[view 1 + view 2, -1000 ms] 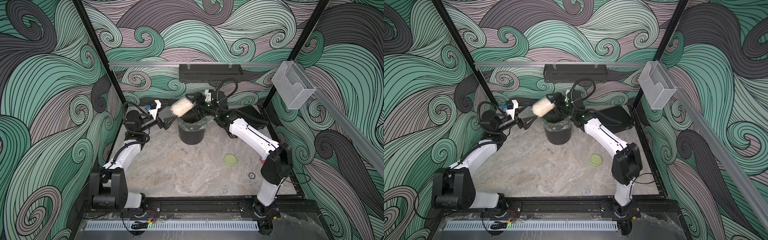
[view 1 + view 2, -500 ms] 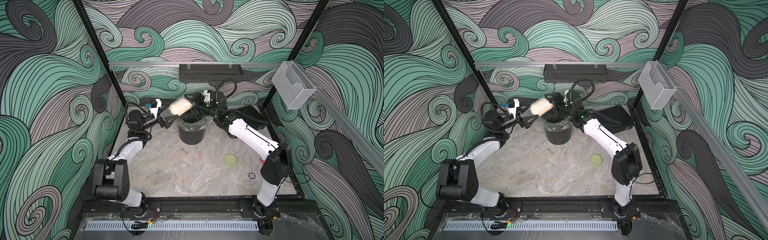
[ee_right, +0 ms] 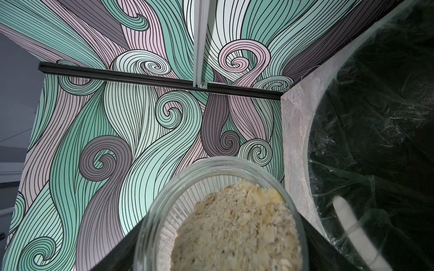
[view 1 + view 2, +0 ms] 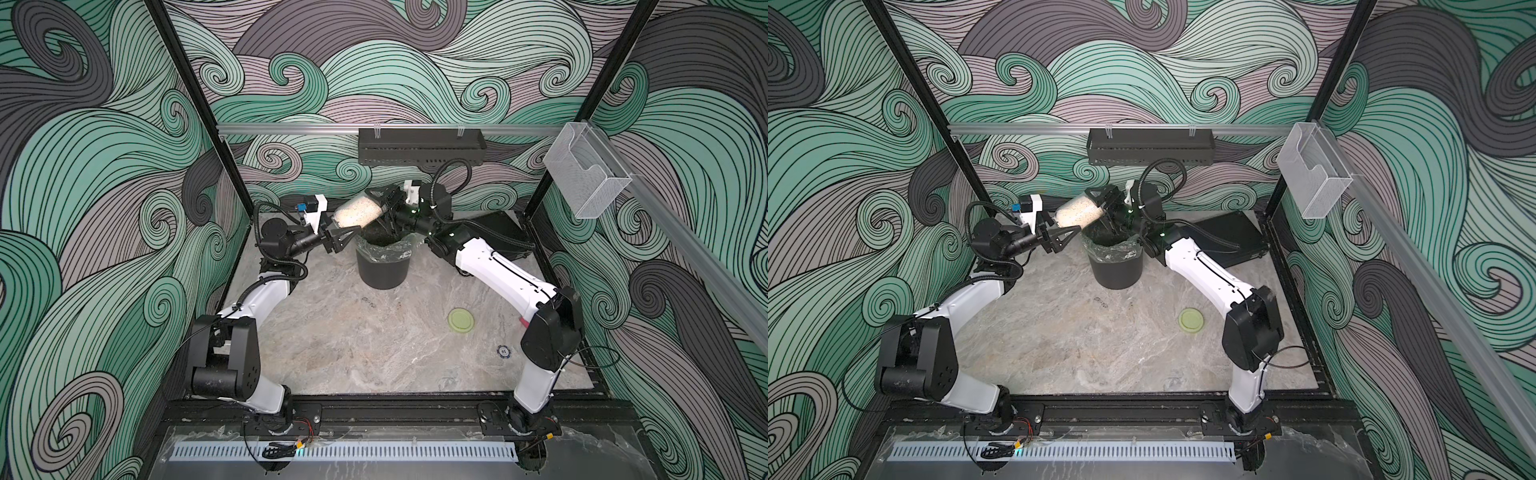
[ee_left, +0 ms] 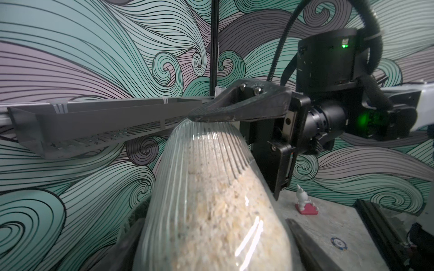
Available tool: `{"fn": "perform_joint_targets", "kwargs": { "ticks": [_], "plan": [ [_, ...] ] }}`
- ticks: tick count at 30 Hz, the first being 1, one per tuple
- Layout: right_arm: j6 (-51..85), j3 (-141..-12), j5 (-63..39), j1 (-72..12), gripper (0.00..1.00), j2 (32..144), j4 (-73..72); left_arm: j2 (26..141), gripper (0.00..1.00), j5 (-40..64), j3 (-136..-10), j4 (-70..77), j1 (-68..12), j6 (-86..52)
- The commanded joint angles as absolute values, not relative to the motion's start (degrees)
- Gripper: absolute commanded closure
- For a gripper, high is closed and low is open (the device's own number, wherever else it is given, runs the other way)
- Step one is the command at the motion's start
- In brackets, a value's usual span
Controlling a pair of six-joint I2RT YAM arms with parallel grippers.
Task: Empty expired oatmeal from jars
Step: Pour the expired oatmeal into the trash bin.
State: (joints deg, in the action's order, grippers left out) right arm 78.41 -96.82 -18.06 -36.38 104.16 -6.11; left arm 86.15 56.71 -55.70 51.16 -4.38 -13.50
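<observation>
The clear ribbed jar [image 4: 358,211] [image 4: 1079,212] hangs tilted in the air over the rim of the black plastic-lined bin [image 4: 382,257]. Pale flaky oatmeal [image 3: 234,230] fills most of it. My right gripper [image 4: 384,203] [image 3: 218,246] is shut on the jar's right end, and one of its fingers [image 5: 234,105] lies along the top of the glass. My left gripper [image 4: 345,237] [image 5: 211,234] is shut on the jar's left end, a dark finger on each side of the glass [image 5: 211,199]. The yellow-green lid [image 4: 461,320] [image 4: 1192,320] lies flat on the table, off the jar.
A black shelf [image 4: 419,145] hangs on the back wall above the arms, and a clear plastic holder [image 4: 582,178] on the right rail. A flat black case [image 4: 498,232] lies at the back right. A small chip [image 4: 503,351] and a red-and-white figurine [image 5: 305,206] sit near the right arm.
My left gripper has moved right to the jar's left end and closed on it. The right arm and the jar have stayed where they were.
</observation>
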Motion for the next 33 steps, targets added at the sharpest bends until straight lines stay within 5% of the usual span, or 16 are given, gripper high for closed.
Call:
{"fn": "perform_joint_targets", "kwargs": {
  "ticks": [1,6,11,20,33],
  "plan": [
    [80.11,-99.18,-18.63,-36.60,1.00,102.61,-14.95,85.82,0.52,56.68,-57.86,53.57,-5.10,-14.25],
    [80.07,-98.23,-18.92,-36.62,0.99,102.40,-14.58,84.33,0.73,56.06,-58.70,50.40,-5.10,-12.71],
    [79.02,-96.76,-18.78,-36.59,0.65,100.85,-11.95,81.91,0.88,54.32,-59.72,42.52,-5.01,-7.64],
    [78.69,-92.09,-17.40,-36.08,0.41,97.83,-9.17,79.59,0.94,51.58,-60.38,39.60,-4.81,-6.76],
    [80.24,-88.27,-16.97,-35.59,0.22,95.95,-7.94,79.63,0.98,46.71,-61.95,40.26,-4.66,-7.46]
  ]
}}
